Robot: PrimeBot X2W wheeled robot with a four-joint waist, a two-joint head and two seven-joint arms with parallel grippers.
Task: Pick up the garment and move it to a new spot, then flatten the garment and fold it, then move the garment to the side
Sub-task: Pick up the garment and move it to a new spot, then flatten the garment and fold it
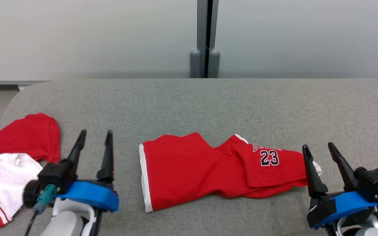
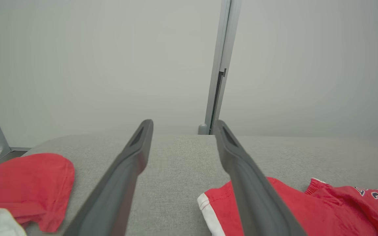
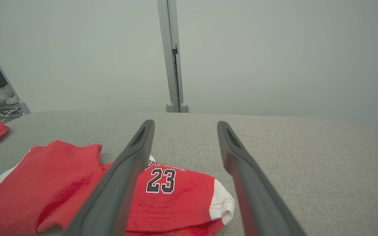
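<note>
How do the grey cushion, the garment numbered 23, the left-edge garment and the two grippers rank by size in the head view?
1. grey cushion
2. garment numbered 23
3. left-edge garment, cropped, so unsure
4. left gripper and right gripper, alike

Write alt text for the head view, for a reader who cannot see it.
A red garment numbered 23 lies rumpled on a grey cushioned surface, between the open left gripper and open right gripper. A second red-and-white garment lies at the left edge.

Left claw sits low at left, jaws spread; right claw low at right, jaws likewise spread.
</note>
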